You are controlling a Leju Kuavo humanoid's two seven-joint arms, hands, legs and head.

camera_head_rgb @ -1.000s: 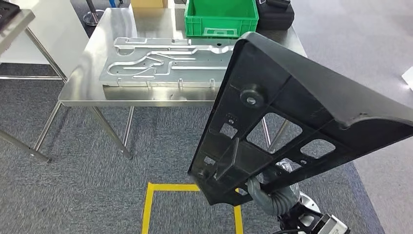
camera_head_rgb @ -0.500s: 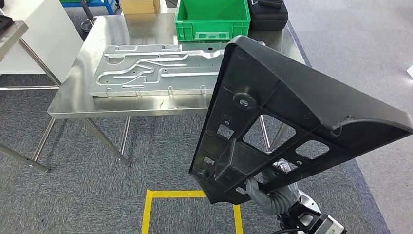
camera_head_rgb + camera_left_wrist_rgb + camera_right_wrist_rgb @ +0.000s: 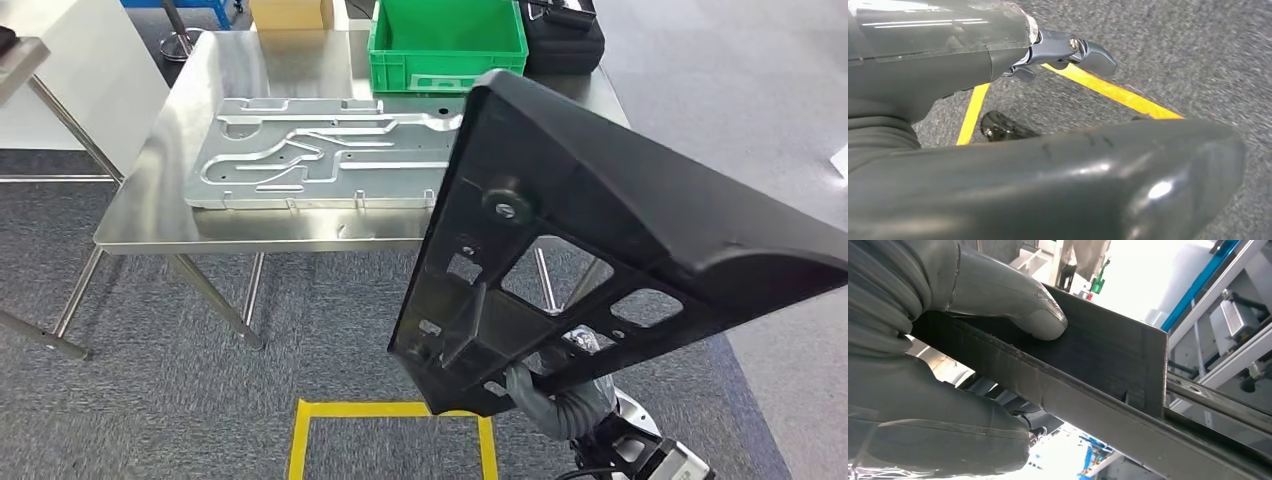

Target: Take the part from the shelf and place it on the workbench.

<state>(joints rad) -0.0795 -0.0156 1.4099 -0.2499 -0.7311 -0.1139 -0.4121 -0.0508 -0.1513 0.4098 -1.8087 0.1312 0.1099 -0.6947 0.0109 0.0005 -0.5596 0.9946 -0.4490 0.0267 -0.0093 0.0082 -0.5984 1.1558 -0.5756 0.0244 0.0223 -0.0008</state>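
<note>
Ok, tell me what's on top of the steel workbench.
On the workbench: a machined aluminium plate, green crate and black case. The held black part covers its right front corner.

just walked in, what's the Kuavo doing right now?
It is carrying a large black plastic part, gripped at its lower edge by the right hand, thumb pressed on its flat face. The part is up in the air, not yet placed. Ahead stands the steel workbench, with a machined aluminium plate and a green crate on it. The left hand hangs over the carpet, holding nothing.

part black | crate green | floor tape yellow | workbench silver
</note>
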